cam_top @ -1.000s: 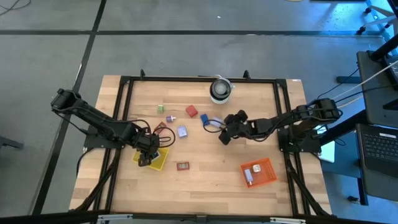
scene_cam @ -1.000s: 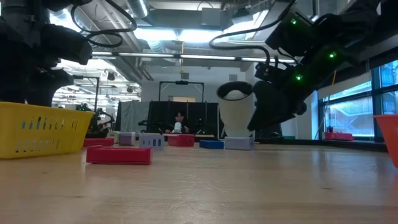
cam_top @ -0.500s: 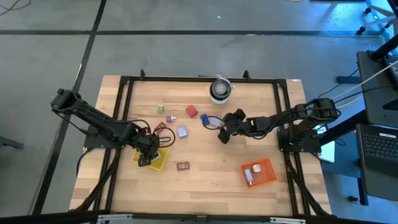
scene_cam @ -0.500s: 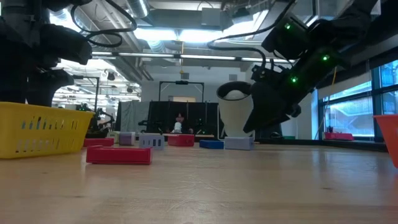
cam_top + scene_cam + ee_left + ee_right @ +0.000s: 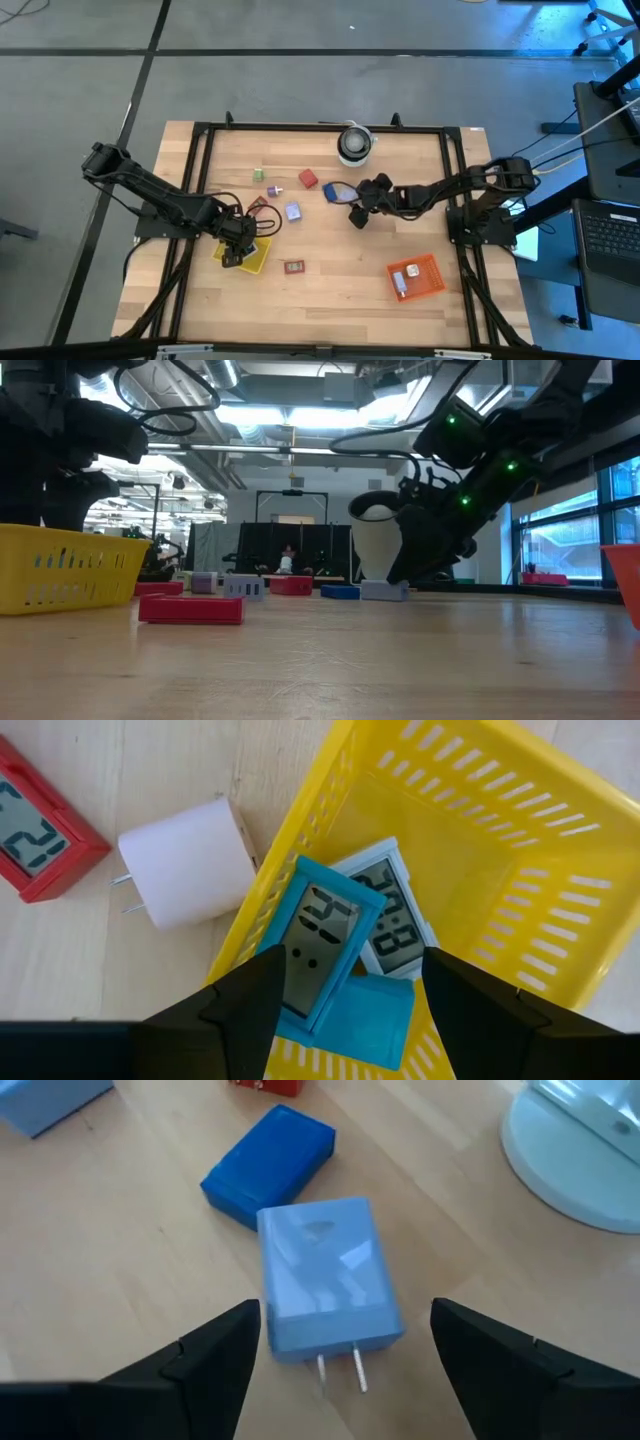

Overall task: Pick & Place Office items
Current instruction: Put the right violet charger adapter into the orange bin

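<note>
My right gripper (image 5: 345, 1315) is open and low over the table's middle (image 5: 357, 210). Its fingers stand on either side of a lavender-blue charger (image 5: 330, 1275) without touching it. The charger lies flat on the wood, prongs toward the gripper, beside a blue block (image 5: 270, 1163). My left gripper (image 5: 345, 982) hangs open over the yellow tray (image 5: 256, 258). A blue clock (image 5: 320, 945) leans against the wall inside that tray, next to a pale clock (image 5: 390, 925). Other small pieces lie scattered: green (image 5: 258, 175), red (image 5: 308, 179), lavender (image 5: 293, 211).
A white charger (image 5: 185, 860) and a red clock (image 5: 35, 830) lie on the wood just outside the yellow tray. The white container (image 5: 354, 143) stands near the far edge. An orange tray (image 5: 428, 277) holding a white item sits near the right. Another red clock (image 5: 293, 267) lies nearer.
My right gripper has moved toward the table's left and far side and come down close to the table, ending at the lavender-blue charger. Nothing on the table has moved.
</note>
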Available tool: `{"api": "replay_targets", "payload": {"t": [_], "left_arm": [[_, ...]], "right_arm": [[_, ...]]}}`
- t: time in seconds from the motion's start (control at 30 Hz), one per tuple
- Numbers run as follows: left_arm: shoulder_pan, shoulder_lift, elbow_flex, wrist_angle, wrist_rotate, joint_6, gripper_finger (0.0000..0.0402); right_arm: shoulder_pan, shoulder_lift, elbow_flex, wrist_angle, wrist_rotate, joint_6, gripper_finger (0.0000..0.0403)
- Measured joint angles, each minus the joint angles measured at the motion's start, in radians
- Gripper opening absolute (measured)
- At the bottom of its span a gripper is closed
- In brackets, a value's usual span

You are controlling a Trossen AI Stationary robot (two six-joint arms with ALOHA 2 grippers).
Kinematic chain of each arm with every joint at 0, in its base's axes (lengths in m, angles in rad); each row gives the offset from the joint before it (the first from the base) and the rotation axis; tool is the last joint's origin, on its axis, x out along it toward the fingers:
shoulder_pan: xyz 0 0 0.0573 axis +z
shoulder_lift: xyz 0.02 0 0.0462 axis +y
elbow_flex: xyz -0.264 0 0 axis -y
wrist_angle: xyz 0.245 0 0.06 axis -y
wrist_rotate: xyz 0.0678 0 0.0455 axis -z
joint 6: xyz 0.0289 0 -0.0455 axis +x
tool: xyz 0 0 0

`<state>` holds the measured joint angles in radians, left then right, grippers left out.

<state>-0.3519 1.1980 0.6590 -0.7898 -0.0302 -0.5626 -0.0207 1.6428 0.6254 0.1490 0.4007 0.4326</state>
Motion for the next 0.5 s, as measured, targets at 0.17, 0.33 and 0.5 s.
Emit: {"api": "replay_targets", "payload": {"t": [0.17, 0.33, 0.5], "left_arm": [[0.0, 0.0, 0.0, 0.0, 0.022, -0.008, 0.0231], [0.0, 0.0, 0.0, 0.0, 0.052, -0.012, 0.0233], [0.0, 0.0, 0.0, 0.0, 0.057, -0.01, 0.0233]], "right_arm": [[-0.024, 0.0, 0.0, 0.019, -0.016, -0.023, 0.0297], [-0.041, 0.0, 0.0, 0.038, -0.051, -0.025, 0.0297], [-0.042, 0.023, 0.0, 0.058, -0.08, -0.024, 0.0297]]}}
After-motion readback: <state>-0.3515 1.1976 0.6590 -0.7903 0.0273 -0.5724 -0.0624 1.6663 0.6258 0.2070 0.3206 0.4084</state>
